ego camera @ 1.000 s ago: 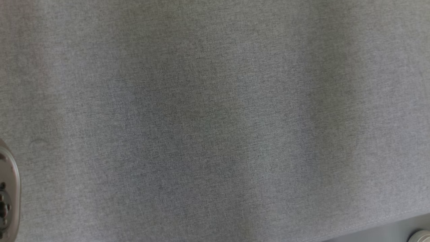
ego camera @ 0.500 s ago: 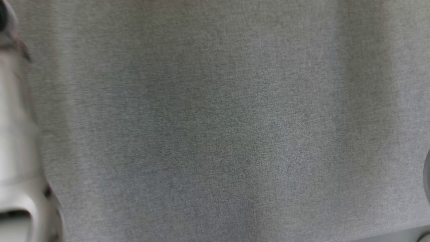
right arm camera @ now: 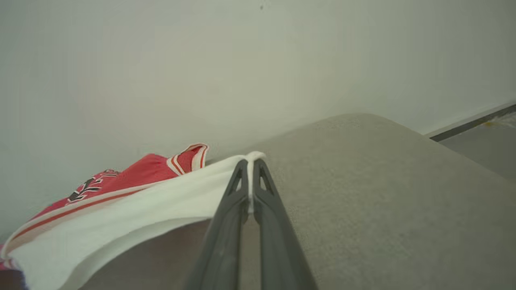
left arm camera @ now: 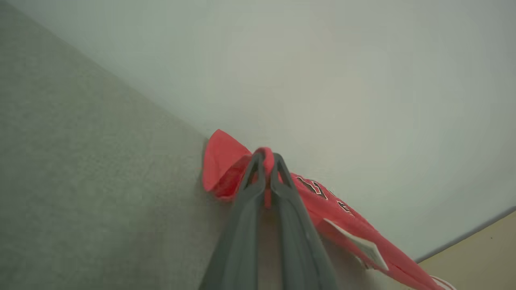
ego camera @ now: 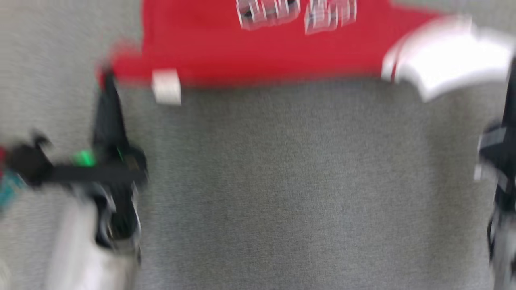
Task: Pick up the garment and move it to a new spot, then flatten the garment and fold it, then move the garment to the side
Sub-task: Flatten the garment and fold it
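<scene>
1. Red cloth, pinched at two ends: the garment (ego camera: 262, 52) is spread across the far part of the tabletop (ego camera: 282, 193), close to where the tabletop meets the wall (left arm camera: 322, 60).
2. Our left gripper (left arm camera: 266, 156) is clamped on a red fold at the end of the garment nearest the tabletop's left side. The cloth bunches over the fingertips, so we judge the hold to be deep enough not to slip.
3. Our right gripper (right arm camera: 250, 161) is closed on the edge of the white sleeve (right arm camera: 121, 209), toward the tabletop's right side.
4. We think the two ends are held wide apart to draw the cloth taut between them. That way it can come down on the tabletop as a sheet rather than a heap.
5. This looks to us like the carry to a new spot, or the start of flattening; folding is not yet begun.
6. A white tag (ego camera: 166, 86) hangs from the hem facing the tabletop's near edge.
7. Under the white sleeve we see shadow on the tabletop, so that end seems lifted. The head view is blurred, and we cannot tell whether the garment's middle touches the tabletop.
</scene>
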